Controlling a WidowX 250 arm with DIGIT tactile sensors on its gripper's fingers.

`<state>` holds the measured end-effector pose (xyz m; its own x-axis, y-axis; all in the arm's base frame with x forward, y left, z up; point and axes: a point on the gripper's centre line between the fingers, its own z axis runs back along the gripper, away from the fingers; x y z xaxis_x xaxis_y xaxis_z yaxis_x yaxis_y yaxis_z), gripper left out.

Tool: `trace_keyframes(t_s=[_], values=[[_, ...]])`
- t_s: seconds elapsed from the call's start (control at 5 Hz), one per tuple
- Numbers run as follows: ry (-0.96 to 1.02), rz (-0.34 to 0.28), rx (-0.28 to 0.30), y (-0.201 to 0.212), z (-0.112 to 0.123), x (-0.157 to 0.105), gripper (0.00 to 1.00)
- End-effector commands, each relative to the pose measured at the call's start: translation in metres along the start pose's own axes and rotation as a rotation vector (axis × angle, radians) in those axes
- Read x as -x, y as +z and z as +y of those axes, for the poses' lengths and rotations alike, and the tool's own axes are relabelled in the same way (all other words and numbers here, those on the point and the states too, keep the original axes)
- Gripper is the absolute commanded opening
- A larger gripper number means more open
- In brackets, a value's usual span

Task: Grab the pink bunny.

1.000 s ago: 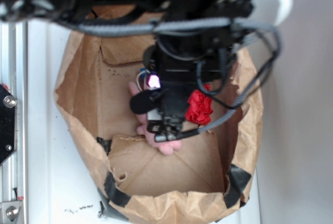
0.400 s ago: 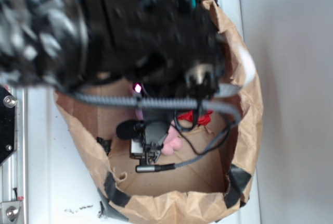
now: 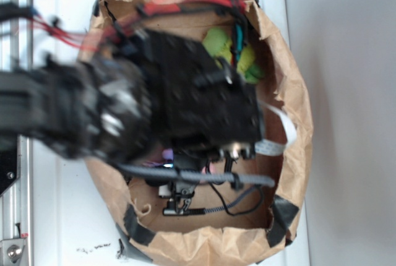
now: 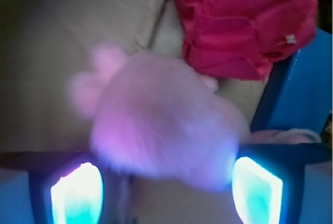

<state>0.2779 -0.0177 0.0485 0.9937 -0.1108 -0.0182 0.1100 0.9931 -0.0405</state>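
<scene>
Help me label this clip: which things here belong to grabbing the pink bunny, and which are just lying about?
Job:
pink bunny
hand, fingers either side of the bunny

Lying about:
red fabric ball
green plush toy
paper bag holding them all

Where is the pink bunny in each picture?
Exterior view: nearly all hidden under the robot arm inside the brown paper bag; only a small pink bit peeks out below the arm.
Wrist view: the pink bunny fills the middle, blurry, between the two glowing fingers of the tool.
Shared landmark: the brown bag floor; the red ruffled ball shows only in the wrist view.
</scene>
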Motion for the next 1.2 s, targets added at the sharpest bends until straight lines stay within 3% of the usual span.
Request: trace_keyframes(t_s=[0.0, 0.2, 0.6, 0.8, 1.0], values=[[0.009, -0.042, -0.055, -0.002, 0.002, -0.021, 1.0], [0.007, -0.039, -0.082, -0.007, -0.002, -0.02, 1.0], [-0.011, -0.032, -0.092, -0.012, -0.021, 0.014, 1.0], [0.008, -0.024, -0.082, -0.011, -0.016, 0.002, 0.0], [0.017, -0.025, -0.076, -0.008, -0.011, -0.012, 0.0]])
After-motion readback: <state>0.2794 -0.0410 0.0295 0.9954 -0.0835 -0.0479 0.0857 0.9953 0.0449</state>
